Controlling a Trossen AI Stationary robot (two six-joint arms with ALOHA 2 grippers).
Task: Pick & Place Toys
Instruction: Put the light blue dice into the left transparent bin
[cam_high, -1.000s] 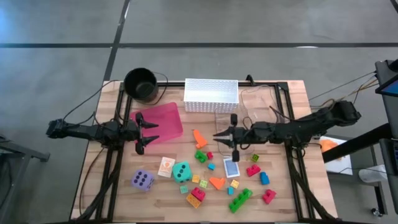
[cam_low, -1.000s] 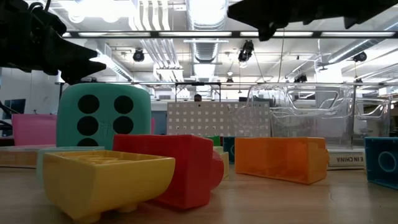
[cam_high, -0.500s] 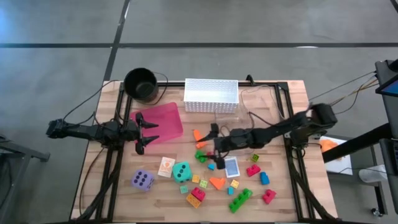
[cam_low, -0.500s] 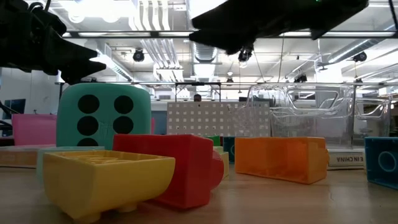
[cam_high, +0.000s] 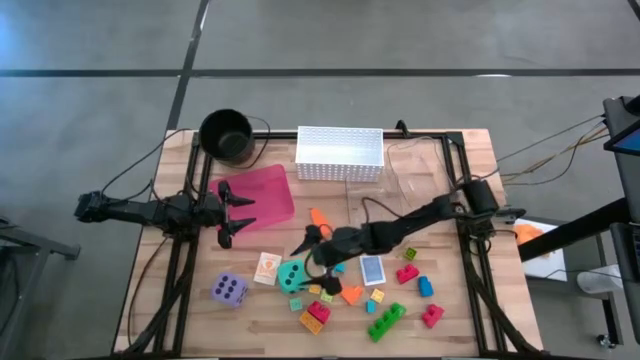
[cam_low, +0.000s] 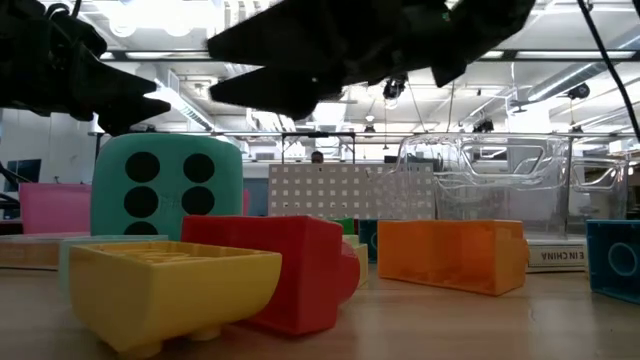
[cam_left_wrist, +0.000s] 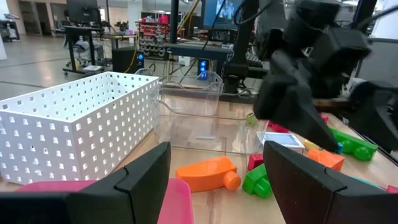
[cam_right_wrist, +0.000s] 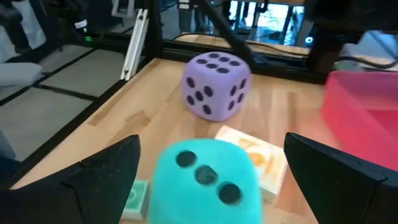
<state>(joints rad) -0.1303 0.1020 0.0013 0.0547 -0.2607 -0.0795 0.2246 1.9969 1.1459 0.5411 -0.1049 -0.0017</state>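
Near the table's front middle: the right gripper (cam_high: 314, 252) hangs just beside the teal die (cam_high: 292, 275), fingers spread wide and empty.
Die's place: on the wood among small blocks, between the purple die (cam_high: 229, 289) and the orange block (cam_high: 350, 293), with a card (cam_high: 267, 268) touching or just beside it.
Direction: in the right wrist view the teal die (cam_right_wrist: 208, 177) sits dead ahead between the fingers, purple die (cam_right_wrist: 216, 84) beyond.
Long axis: none; the die is a cube, so any square face should suit.
Nearer arm: the right, clearly.
Left gripper (cam_high: 235, 212): waits over the pink tray (cam_high: 262, 192), fingers partly apart, holding nothing.
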